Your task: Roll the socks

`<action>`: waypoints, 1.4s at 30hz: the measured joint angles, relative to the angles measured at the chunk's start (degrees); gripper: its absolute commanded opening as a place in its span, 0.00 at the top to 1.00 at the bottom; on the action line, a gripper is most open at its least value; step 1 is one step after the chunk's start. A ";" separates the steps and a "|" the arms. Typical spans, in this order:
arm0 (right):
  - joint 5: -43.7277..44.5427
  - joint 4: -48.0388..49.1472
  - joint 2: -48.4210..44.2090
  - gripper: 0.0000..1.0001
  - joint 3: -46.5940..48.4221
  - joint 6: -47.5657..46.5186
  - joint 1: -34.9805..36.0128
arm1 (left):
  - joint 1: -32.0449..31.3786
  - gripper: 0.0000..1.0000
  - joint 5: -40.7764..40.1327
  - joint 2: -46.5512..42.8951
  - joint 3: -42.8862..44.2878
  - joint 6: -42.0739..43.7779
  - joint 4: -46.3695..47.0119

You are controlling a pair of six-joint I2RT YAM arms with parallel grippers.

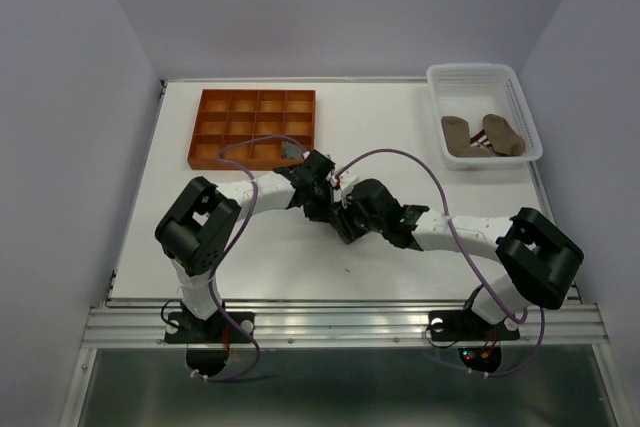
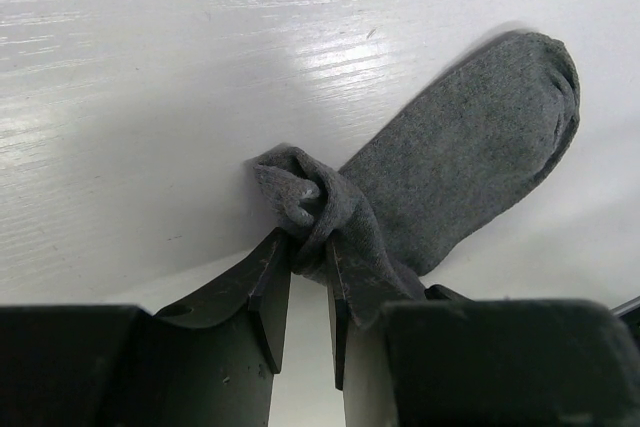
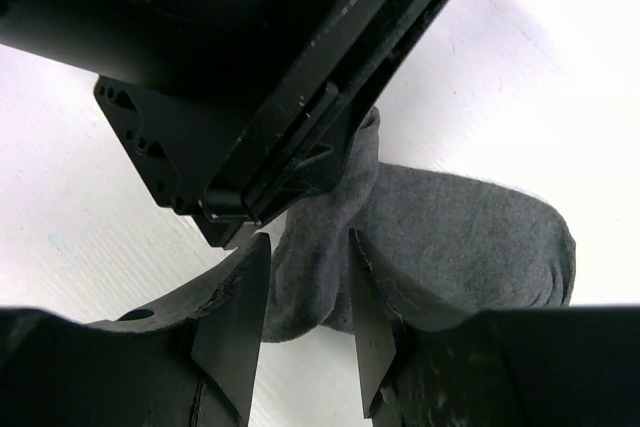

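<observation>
The left end effector [image 2: 305, 259] is narrow and pinches the grey sock [image 2: 470, 137] at its thin end, where the cloth is bunched into a small twisted lump just past the fingertips. The right end effector [image 3: 308, 247] is a bit wider and is open above a thick fold of the same sock, so only the left one is holding it. The two sit very close, and the left one's black body fills the top of the right wrist view. Past the fingers, the rest of the sock lies flat on the white worktop [image 1: 400, 127], with its round toe end pointing away from the left end effector. From above, the two arms meet near the middle of the worktop and cover most of the sock, so only a bit of it can be seen there. Farther out, at the back right corner, a white basket [image 1: 520, 97] holds two tan socks [image 1: 458, 132] side by side, one with a bit of red and white at its end. At the back left is an orange tray [image 1: 205, 127] with many little boxes, and I see a grey sock in one of them. So the job on the held sock looks like it is only getting going – one end of the grey sock is scrunched up, but most of it is not rolled. The tan socks look like they are waiting for their turn – I cannot tell if they are rolled.
</observation>
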 measured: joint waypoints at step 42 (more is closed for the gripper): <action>4.22 1.01 6.10 0.60 -0.22 -1.27 2.56 | 0.00 0.70 -0.02 0.92 1.90 0.90 -1.81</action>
